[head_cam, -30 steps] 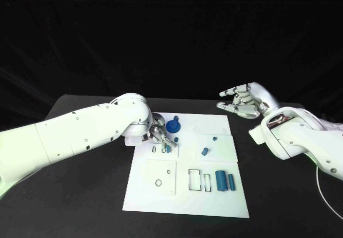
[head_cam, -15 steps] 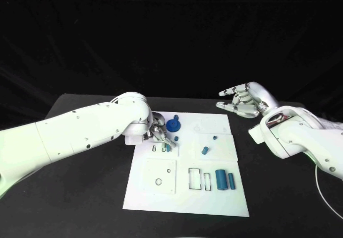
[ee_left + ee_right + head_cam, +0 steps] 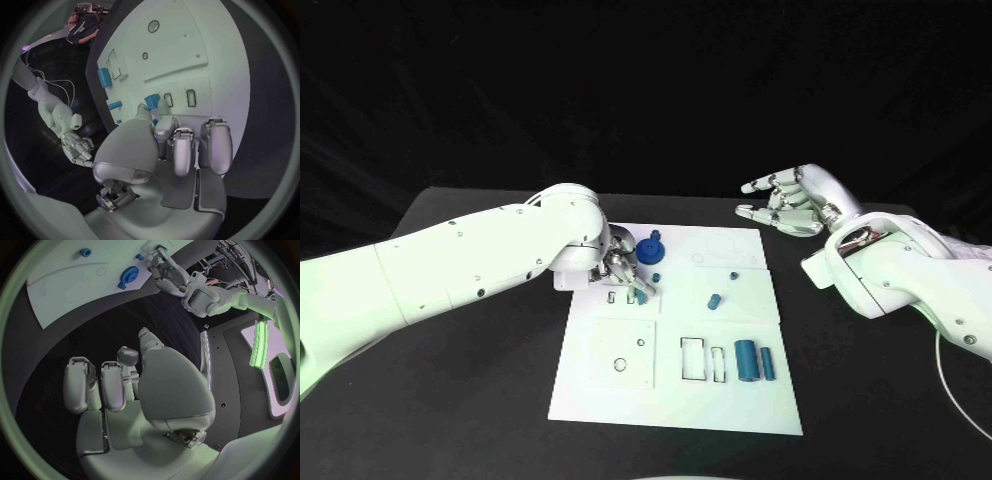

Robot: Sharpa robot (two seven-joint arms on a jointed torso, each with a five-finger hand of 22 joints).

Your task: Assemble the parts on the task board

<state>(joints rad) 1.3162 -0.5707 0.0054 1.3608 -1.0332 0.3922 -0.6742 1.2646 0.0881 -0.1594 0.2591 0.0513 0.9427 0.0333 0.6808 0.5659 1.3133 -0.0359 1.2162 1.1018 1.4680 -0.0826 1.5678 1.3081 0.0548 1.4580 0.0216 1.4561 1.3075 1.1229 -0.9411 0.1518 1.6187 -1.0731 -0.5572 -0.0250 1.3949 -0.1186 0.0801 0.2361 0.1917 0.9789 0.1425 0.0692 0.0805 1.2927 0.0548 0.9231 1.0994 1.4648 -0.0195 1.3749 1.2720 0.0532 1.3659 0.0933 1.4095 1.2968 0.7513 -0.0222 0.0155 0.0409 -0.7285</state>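
A black table (image 3: 444, 400) holds a white task board (image 3: 678, 390) at its middle. The left arm (image 3: 430, 275) reaches in over the board's far left corner. Its hand (image 3: 620, 268) is low over the board, thumb and fingers pinched together on a small blue part (image 3: 152, 100) just beside two small rectangular slots (image 3: 180, 98). The right arm (image 3: 906, 285) is off the board's right edge. The right hand (image 3: 790, 202) hovers above the table beyond the board's far right corner, holding nothing, fingers loosely curled and apart. On the board, a blue gear (image 3: 649, 253) stands near the far left, just beyond the left hand. A small blue peg (image 3: 714, 300) lies near the middle, and a tiny blue piece (image 3: 733, 274) sits just beyond it. A blue cylinder (image 3: 746, 362) and a thinner blue bar (image 3: 767, 364) lie side by side near the right edge, next to rectangular outlines (image 3: 692, 361).
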